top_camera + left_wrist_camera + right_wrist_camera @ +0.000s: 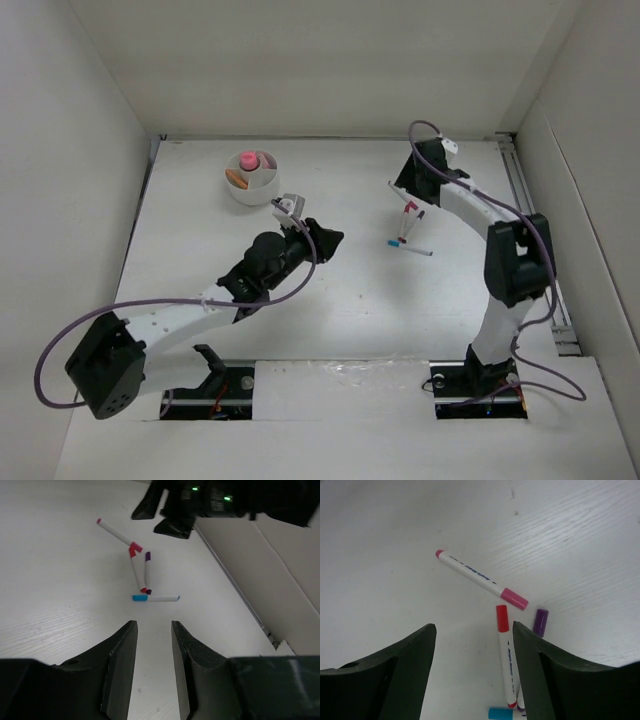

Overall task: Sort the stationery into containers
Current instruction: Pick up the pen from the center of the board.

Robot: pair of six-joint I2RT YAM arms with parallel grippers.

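Right fingers [410,670] spread, above pens [480,575]

A white table [350,300] with faint wood grain forms the base of a boxed enclosure. Plain white walls [70,150] rise on its left, back and right. A metal rail [524,185] runs along the table's right edge. The light is soft and even.

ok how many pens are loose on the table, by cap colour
pink-capped pen: 1
red-capped pen: 1
purple-capped pen: 1
blue-capped pen: 1
total: 4
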